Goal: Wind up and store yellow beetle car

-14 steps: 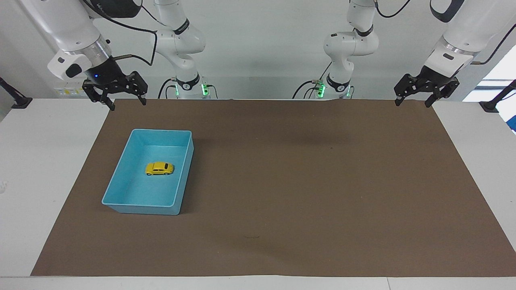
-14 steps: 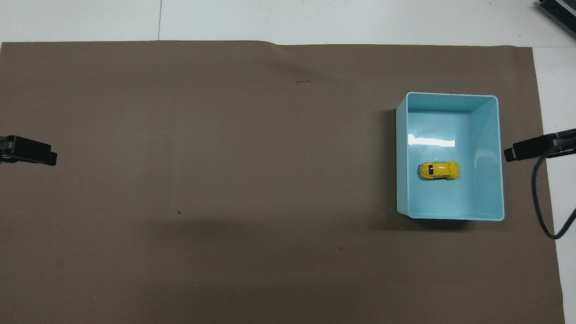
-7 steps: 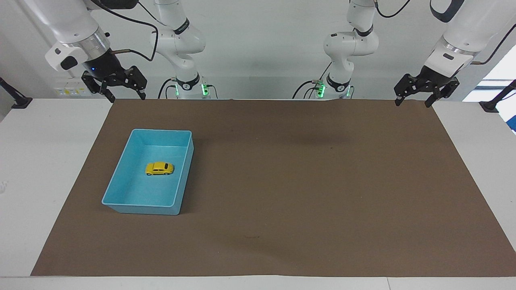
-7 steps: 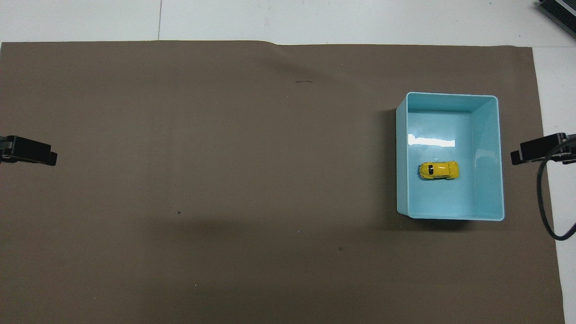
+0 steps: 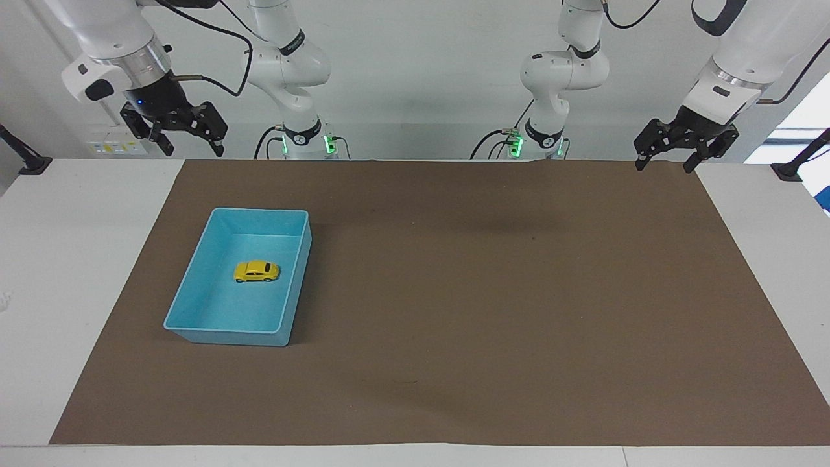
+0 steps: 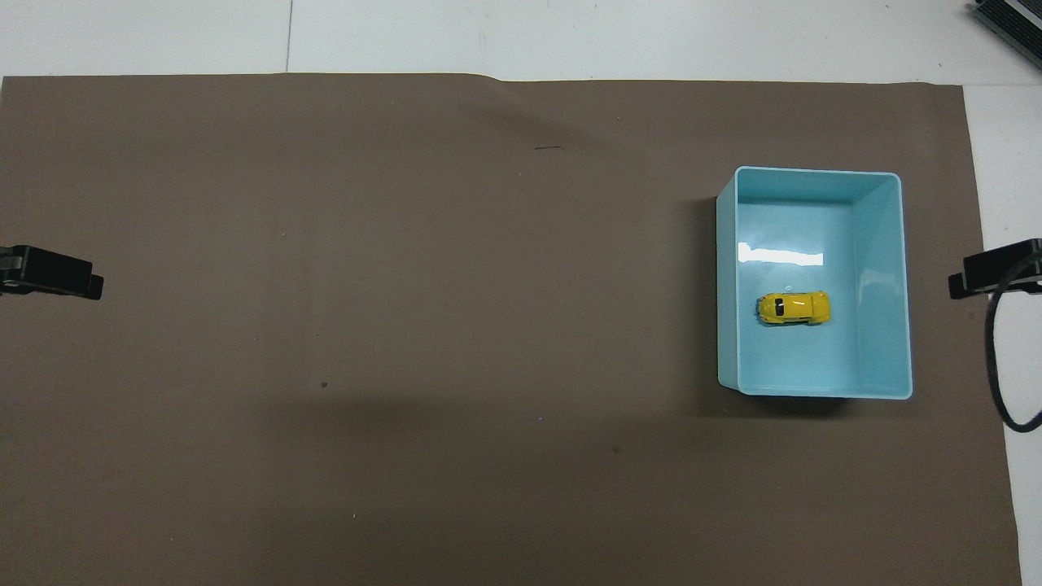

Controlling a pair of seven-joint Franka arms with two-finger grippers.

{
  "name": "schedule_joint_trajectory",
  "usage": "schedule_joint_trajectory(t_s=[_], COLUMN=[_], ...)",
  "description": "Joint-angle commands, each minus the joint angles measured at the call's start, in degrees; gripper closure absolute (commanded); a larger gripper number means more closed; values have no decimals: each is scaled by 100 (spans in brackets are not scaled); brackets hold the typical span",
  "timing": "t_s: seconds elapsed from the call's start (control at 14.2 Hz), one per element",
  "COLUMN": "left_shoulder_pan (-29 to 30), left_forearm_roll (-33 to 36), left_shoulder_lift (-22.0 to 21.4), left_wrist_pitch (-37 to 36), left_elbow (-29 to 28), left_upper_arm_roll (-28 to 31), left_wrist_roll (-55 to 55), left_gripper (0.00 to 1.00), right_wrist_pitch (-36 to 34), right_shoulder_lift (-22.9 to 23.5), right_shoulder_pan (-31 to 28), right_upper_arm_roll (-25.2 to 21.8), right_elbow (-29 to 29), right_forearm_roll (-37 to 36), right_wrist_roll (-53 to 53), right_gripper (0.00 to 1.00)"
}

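Note:
The yellow beetle car (image 5: 257,271) stands on its wheels inside the light blue bin (image 5: 194,293), also seen from overhead as the car (image 6: 794,308) in the bin (image 6: 884,285). My right gripper (image 5: 188,144) is open and empty, raised over the table's edge at the right arm's end, apart from the bin; its tip (image 6: 989,273) shows in the overhead view. My left gripper (image 5: 669,159) is open and empty, waiting raised over the mat's side edge at the left arm's end; its tip (image 6: 57,275) shows in the overhead view.
A brown mat (image 5: 454,292) covers most of the white table (image 5: 65,259). A black cable (image 6: 997,358) hangs from the right arm beside the bin. Clamp mounts (image 5: 26,162) stand at both ends of the table.
My right gripper has risen and drawn back away from the bin toward the table's edge. The car, the bin and the left arm have not moved.

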Motion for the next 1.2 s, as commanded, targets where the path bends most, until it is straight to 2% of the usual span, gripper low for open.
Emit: schedule_joint_trajectory(t_s=[0.0,1.13], left_shoulder_pan=[66,58], left_forearm_roll=[51,51], left_shoulder_lift=[-22,-22], left_wrist_pitch=[-18,-18], left_elbow=[44,44], left_upper_arm_roll=[-33,-33], left_wrist_roll=[38,38], left_gripper=[0,0], right_wrist_pitch=[-26,105], right_shoulder_lift=[-63,-89], right_shoulder_pan=[34,69], right_upper_arm_roll=[-1,-19], right_elbow=[9,-26], right_forearm_roll=[-60,-7], right_wrist_roll=[114,158], right_gripper=[0,0])
